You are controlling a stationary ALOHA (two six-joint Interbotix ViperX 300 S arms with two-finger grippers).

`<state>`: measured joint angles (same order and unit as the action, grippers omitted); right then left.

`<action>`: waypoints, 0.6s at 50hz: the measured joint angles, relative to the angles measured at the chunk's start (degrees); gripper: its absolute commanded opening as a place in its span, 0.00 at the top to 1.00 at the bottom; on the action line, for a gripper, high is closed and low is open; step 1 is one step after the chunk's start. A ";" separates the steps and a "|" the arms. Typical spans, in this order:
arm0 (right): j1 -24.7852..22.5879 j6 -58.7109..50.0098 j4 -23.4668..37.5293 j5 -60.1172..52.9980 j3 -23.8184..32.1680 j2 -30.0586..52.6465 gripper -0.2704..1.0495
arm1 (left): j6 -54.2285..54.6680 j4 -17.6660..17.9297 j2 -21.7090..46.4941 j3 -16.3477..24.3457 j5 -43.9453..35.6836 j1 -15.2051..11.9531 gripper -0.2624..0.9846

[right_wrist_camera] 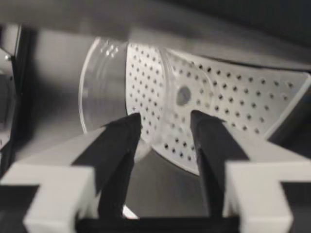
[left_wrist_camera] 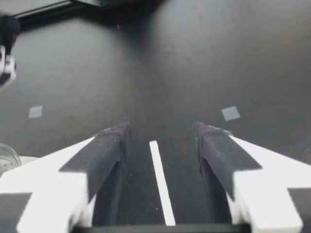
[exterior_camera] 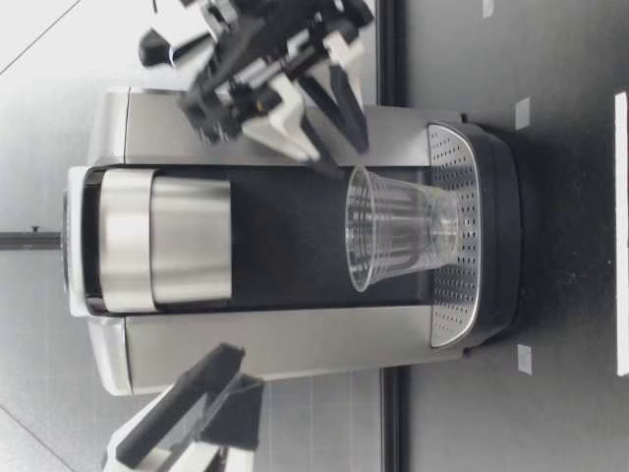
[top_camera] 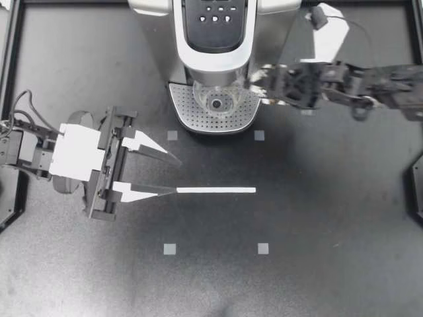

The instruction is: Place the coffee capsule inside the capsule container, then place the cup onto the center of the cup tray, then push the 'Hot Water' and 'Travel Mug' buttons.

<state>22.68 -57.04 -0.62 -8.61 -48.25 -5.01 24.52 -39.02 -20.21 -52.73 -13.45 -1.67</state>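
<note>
Nothing legible — button marks on the coffee machine point(top_camera: 215, 39) are too small to read.

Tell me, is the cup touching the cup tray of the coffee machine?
Touching. The low view shows the cup standing upright, with its base resting on the perforated cup tray.

The matte black worktop point(top_camera: 317, 218) carries a white tape strip point(top_camera: 216, 190) and small pale grey squares point(top_camera: 170, 249) before the silver-and-black coffee machine point(top_camera: 215, 39). The machine's silver cup tray point(top_camera: 192, 117) is dotted with rows of dark holes, and the clear plastic cup point(top_camera: 217, 100) is colourless. My left hand point(top_camera: 177, 176) and right hand point(top_camera: 261, 84) are white with black pads.
</note>
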 measured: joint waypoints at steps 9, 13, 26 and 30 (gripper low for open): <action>-1.49 0.70 4.57 0.26 -4.57 -6.68 0.41 | 0.00 2.20 -0.09 -0.44 -0.09 0.00 0.43; -3.25 1.85 9.32 0.35 -5.89 -8.70 0.41 | 0.00 4.31 -0.09 -0.88 -0.09 0.00 0.43; -10.81 7.47 29.44 0.00 -7.12 -10.72 0.41 | 0.09 13.62 -0.18 -2.81 -0.09 -0.79 0.43; -12.30 9.05 33.13 -0.44 -7.12 -10.72 0.41 | -0.09 14.94 -0.18 -3.34 -0.09 -0.88 0.43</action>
<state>10.37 -47.99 32.52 -9.05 -55.37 -15.73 24.43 -24.08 -20.39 -56.07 -13.54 -2.55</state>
